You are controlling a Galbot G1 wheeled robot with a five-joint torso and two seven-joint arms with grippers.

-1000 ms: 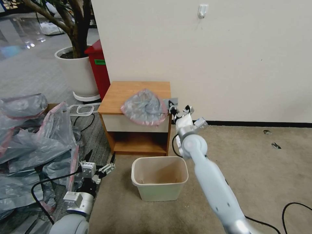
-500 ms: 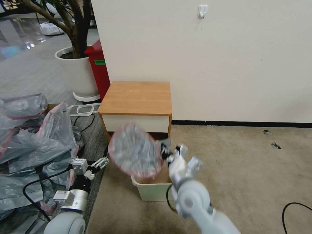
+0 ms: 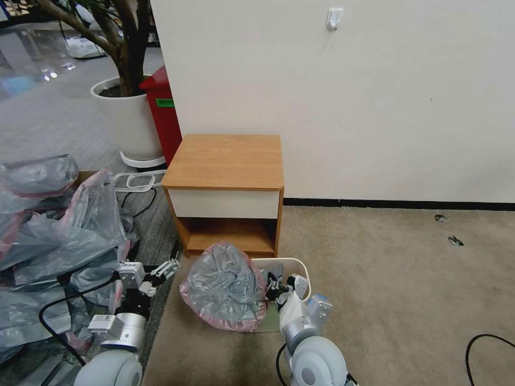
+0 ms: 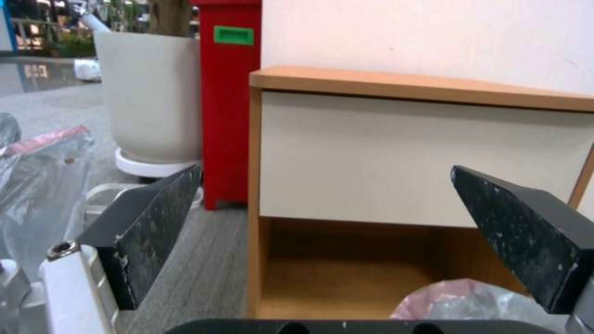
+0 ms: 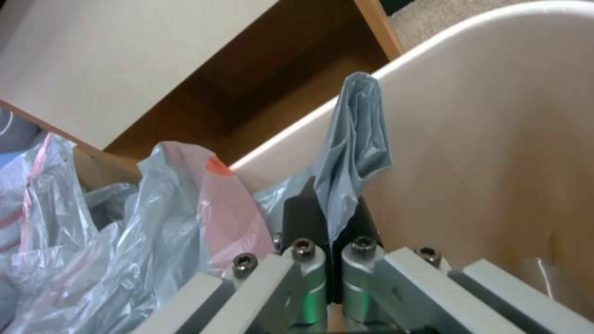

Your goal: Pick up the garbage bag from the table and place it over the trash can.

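Down low in front of me, my right gripper (image 3: 274,287) sits just above the near part of the trash can (image 3: 300,266). My right arm is bent in close to my body, with the wrist pointing away from me toward the desk (image 3: 225,161). My right fingers (image 5: 304,218) are pinched tight on a fold of the garbage bag (image 3: 225,287). A thin grey strip of the bag sticks up from between them, next to the inside wall of the can. Most of the bag hangs in a puffy bunch over the left side of the can and spills down its left outside. Its pink rim curls along the bottom, close to the carpet.

My left gripper (image 3: 153,274) is off to the left, well above the floor, beside the heap of grey bags (image 3: 48,230). My left arm is bent up from below, and it points toward the desk. Its fingers (image 4: 148,222) are spread wide apart and hold nothing.

The desk top is bare.
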